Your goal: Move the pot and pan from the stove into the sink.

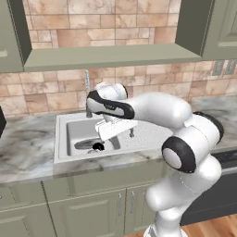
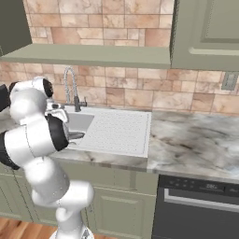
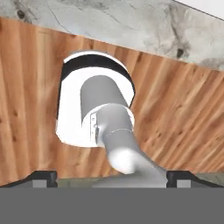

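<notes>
The sink is a pale basin set in a marbled counter, also seen as the sink from the right. A dark grey round metal thing with a black part, seemingly the pan, lies low in the basin; a grey edge of the pan shows past my arm. My gripper hangs over the basin just right of it, apart from it. In the hand view the gripper is open, its fingertips wide apart with nothing between them. The pot and the stove are out of view.
A curved chrome faucet rises at the back of the sink. A ribbed drainboard lies right of the basin, then marbled counter. A dark dishwasher front sits below it. A shelf and cabinets hang overhead.
</notes>
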### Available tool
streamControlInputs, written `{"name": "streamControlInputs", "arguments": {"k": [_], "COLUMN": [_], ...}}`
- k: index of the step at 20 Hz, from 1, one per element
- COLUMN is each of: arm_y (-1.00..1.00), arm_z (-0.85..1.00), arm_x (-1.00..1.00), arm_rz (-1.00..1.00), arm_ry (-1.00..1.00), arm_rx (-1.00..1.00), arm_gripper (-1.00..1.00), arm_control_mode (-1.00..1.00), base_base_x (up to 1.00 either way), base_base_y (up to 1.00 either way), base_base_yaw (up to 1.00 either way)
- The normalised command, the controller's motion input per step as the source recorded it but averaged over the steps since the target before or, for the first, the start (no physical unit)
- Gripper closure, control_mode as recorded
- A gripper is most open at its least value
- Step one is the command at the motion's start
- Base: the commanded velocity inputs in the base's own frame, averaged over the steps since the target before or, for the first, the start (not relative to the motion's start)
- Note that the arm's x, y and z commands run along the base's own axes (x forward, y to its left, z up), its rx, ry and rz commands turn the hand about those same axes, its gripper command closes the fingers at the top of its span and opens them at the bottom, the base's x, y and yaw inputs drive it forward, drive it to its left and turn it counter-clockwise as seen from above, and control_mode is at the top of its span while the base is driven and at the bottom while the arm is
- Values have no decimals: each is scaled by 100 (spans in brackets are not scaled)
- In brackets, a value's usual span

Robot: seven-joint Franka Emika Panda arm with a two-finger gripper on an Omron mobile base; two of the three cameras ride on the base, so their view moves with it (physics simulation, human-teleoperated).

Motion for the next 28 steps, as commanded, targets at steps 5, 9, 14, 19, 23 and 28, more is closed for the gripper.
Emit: {"name": "streamControlInputs", "arguments": {"k": [5,9,14,19,23,28], "arm_y": [-38,-28,-34,-36,-37,-33], "arm_z": [46,18,16,15,26,23], "arm_x": [-61,-51,-50,-51,-47,-47], "arm_rz": [1,3,5,5,4,5], "arm_ry": [-39,-41,-40,-36,-33,-24], "arm_rx": [4,1,8,17,23,28], "arm_gripper": [-100,-100,-100,-100,-100,-100], "arm_control_mode": [-100,-100,-100,-100,-100,-100], "base_base_x": [0,0,0,0,0,0], "base_base_y": [0,0,0,0,0,0], "base_base_yaw": [0,0,0,0,0,0]}}
